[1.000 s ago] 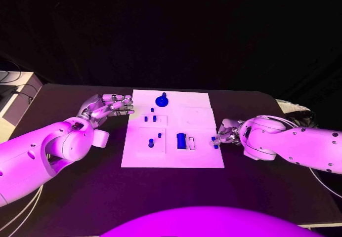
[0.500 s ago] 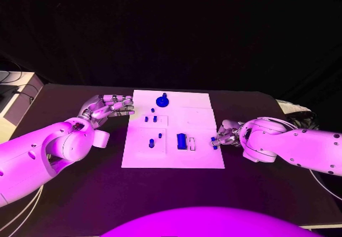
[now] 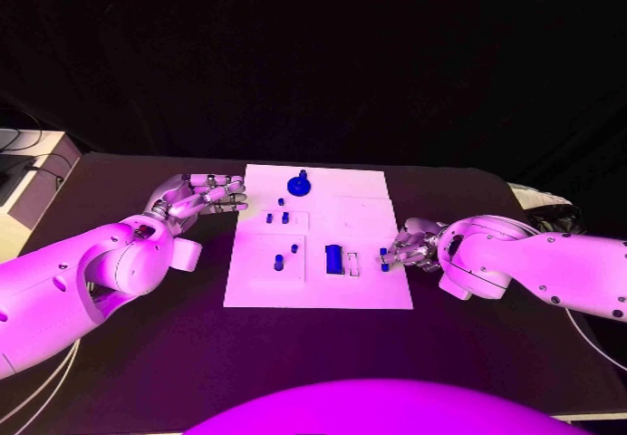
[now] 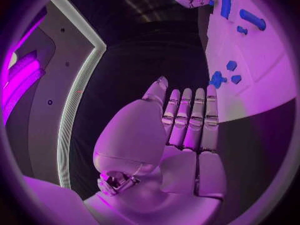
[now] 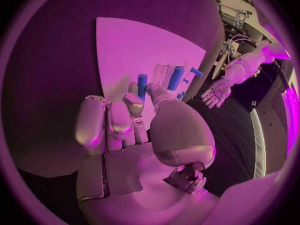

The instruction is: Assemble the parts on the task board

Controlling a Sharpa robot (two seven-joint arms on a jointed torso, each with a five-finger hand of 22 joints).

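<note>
Black table (image 3: 157, 326) under white task board (image 3: 366, 213) (dark backdrop behind).

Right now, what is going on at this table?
The robot's right hand pinches a small blue cylindrical peg over the right edge of the white rectangular task board. The left hand hovers at the board's left edge, fingers straight and together, holding nothing. Other blue pieces sit on the board: a round knob-shaped one at the far end, several small pegs, and a rectangular block.
</note>
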